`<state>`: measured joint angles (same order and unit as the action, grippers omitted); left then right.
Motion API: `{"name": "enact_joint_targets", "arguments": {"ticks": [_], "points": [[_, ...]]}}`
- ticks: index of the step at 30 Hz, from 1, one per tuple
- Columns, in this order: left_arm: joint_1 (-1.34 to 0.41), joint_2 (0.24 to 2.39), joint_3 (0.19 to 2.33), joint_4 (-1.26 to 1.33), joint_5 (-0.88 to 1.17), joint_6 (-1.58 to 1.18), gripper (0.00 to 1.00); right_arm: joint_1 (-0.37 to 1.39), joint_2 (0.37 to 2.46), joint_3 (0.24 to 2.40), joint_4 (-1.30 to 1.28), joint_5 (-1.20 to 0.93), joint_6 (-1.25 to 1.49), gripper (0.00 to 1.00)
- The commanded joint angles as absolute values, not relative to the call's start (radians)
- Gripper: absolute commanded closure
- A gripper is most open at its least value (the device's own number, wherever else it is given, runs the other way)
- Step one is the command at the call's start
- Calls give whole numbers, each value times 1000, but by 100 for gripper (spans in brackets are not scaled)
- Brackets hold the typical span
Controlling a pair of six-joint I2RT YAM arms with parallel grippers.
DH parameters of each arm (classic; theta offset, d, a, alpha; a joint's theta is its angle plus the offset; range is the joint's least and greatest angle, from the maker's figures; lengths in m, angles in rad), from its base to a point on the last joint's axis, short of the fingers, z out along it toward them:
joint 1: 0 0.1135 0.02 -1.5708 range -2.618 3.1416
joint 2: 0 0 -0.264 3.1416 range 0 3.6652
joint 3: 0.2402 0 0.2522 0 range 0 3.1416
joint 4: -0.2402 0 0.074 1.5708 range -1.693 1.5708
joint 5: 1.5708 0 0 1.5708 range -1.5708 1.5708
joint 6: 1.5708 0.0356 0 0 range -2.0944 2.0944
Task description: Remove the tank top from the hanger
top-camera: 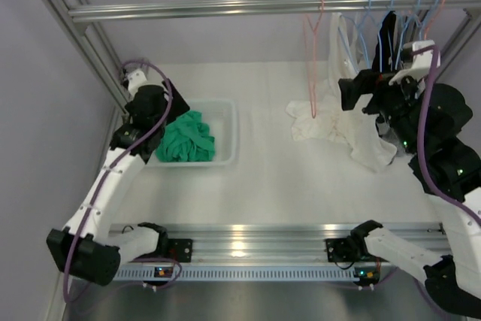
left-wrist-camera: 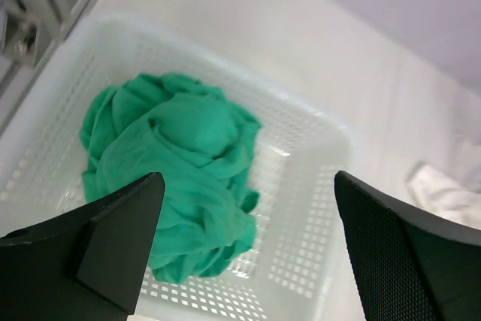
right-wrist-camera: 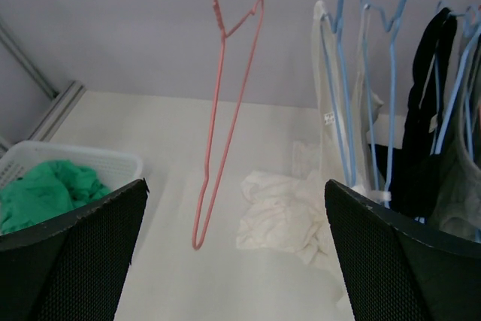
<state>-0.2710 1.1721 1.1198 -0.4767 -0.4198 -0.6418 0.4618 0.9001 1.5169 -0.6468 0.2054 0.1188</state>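
Note:
A white tank top (right-wrist-camera: 329,95) hangs on a light blue hanger (right-wrist-camera: 342,73) from the rail, and its lower part trails onto the table (top-camera: 370,148). My right gripper (top-camera: 347,94) is open and empty. It is held above the table just in front of that garment, its jaws wide apart in the right wrist view (right-wrist-camera: 234,186). My left gripper (top-camera: 174,110) is open and empty over the white basket (left-wrist-camera: 316,208). Its jaws are wide apart above a green garment (left-wrist-camera: 180,178).
An empty pink hanger (right-wrist-camera: 225,110) hangs left of the tank top. A crumpled white cloth (right-wrist-camera: 282,216) lies on the table below. Several blue hangers with a black garment (right-wrist-camera: 425,110) and others crowd the rail's right end. A metal rail (top-camera: 225,8) runs along the back.

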Motion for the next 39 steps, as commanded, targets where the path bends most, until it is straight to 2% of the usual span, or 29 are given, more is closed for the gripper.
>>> {"name": "enact_joint_targets", "arguments": {"ticks": [1, 2, 4, 5, 8, 10, 13, 17, 22, 27, 30, 31, 36, 39], "points": [[-270, 1025, 1259, -515, -298, -523, 1, 436, 982, 1623, -687, 339, 28, 1], [-271, 1003, 1273, -546, -269, -512, 1, 369, 1036, 1673, -702, 310, 17, 2], [-270, 947, 1292, -567, -133, -465, 1, 275, 1112, 1715, -747, 110, 9, 6], [-271, 927, 1286, -574, -74, -456, 1, 218, 1129, 1736, -752, 72, -29, 14], [-272, 861, 1235, -572, 171, -411, 1, 180, 1187, 1776, -765, 48, -80, 26], [-272, 816, 1197, -571, 256, -381, 1, 167, 1231, 1793, -769, 34, -113, 28], [-271, 753, 1097, -572, 229, -361, 1, 146, 1304, 1830, -779, 6, -147, 33], [-271, 690, 990, -571, 88, -354, 1, 130, 1364, 1871, -776, 44, -160, 37], [-270, 690, 939, -572, 91, -331, 1, 127, 1400, 1881, -775, 74, -175, 39], [-272, 718, 927, -571, 97, -331, 1, 124, 1428, 1839, -773, 5, -163, 50], [-272, 716, 927, -572, 95, -322, 1, 124, 1439, 1821, -772, 5, -144, 60], [-270, 712, 922, -571, 94, -321, 1, 123, 1440, 1818, -772, 6, -137, 68], [-272, 710, 911, -571, 98, -319, 1, 126, 1436, 1793, -736, -52, -83, 83], [-271, 709, 910, -572, 117, -314, 1, 124, 1433, 1786, -727, -63, -60, 96]]}}
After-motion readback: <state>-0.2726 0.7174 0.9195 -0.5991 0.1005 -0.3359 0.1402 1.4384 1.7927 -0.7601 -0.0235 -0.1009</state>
